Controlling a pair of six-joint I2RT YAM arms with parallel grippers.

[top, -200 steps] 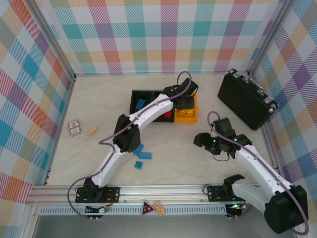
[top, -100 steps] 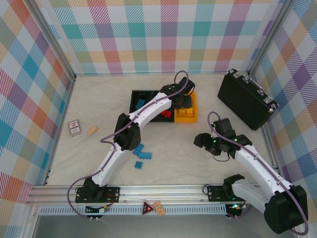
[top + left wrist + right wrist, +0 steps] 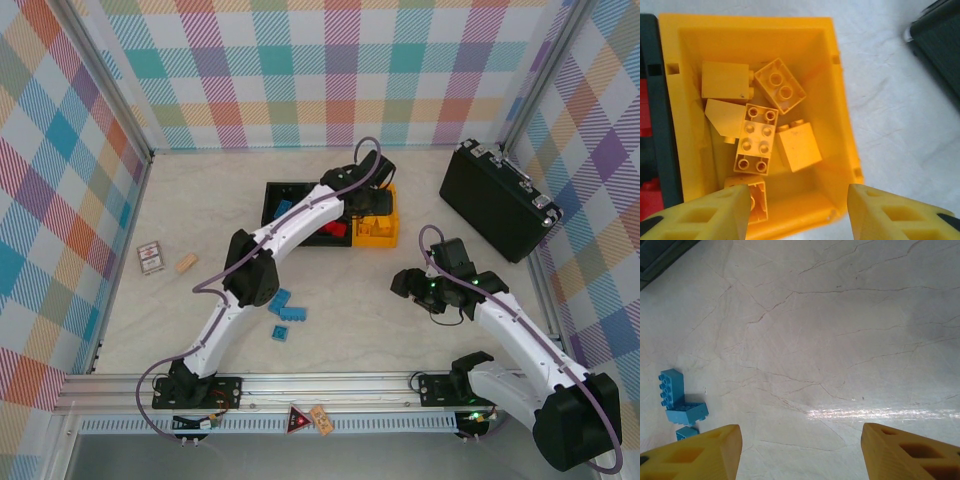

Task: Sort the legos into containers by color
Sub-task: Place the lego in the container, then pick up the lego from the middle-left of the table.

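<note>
My left gripper (image 3: 797, 210) hangs open over the yellow-orange container (image 3: 842, 100), with nothing between its fingers. Several yellow legos (image 3: 756, 140) lie loose inside it. From above, the left gripper (image 3: 372, 205) is over the row of containers: the yellow-orange one (image 3: 378, 236), a black middle one holding red legos (image 3: 337, 231), and a black left one (image 3: 272, 192) holding a blue lego (image 3: 283, 209). Three blue legos (image 3: 285, 312) lie on the table beside the left arm. My right gripper (image 3: 410, 285) stands open and empty over bare table, with the blue legos (image 3: 680, 400) off to its left.
A large black hard case (image 3: 497, 200) stands at the back right. A small tan block (image 3: 186, 263) and a small printed box (image 3: 150, 258) lie at the left. Plaid walls close in the table on three sides.
The left gripper has risen slightly above the yellow-orange container. The right arm has not moved.
</note>
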